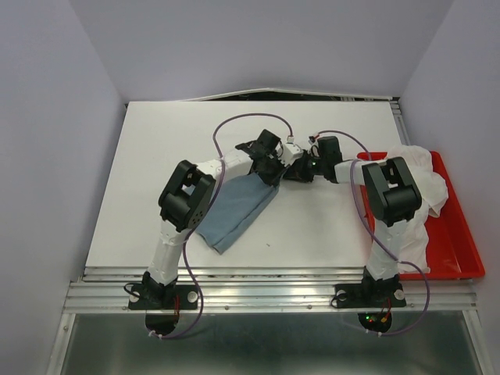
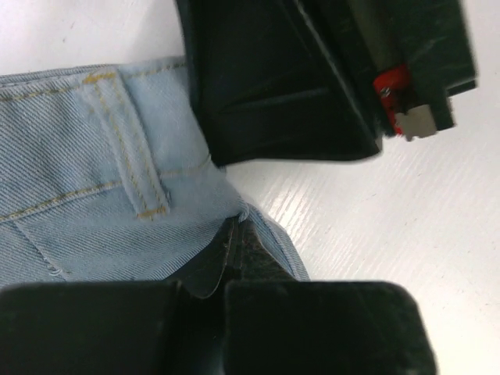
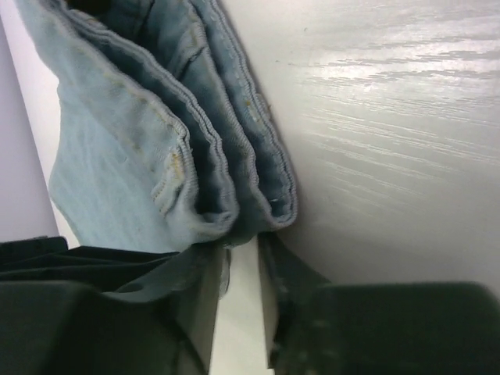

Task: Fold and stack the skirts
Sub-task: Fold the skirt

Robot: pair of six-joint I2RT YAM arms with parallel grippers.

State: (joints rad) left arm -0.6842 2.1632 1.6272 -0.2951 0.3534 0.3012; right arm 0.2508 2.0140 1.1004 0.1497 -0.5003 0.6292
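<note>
A light-blue denim skirt (image 1: pixel 234 209) lies folded into a long narrow strip on the white table, slanting from the near left toward the middle. My left gripper (image 1: pixel 272 173) is at its far right end. In the left wrist view the fingertips (image 2: pixel 234 234) are shut on the skirt's edge (image 2: pixel 94 195) just beside a belt loop. My right gripper (image 1: pixel 291 172) meets the same end from the right. In the right wrist view its jaws (image 3: pixel 238 250) stand a narrow gap apart, with the thick stacked folds of the skirt (image 3: pixel 133 156) just beyond their tips.
A red plastic tray (image 1: pixel 461 250) sits at the right edge of the table with a crumpled white cloth (image 1: pixel 422 183) piled in it, behind my right arm. The right gripper's black body (image 2: pixel 297 78) fills the top of the left wrist view.
</note>
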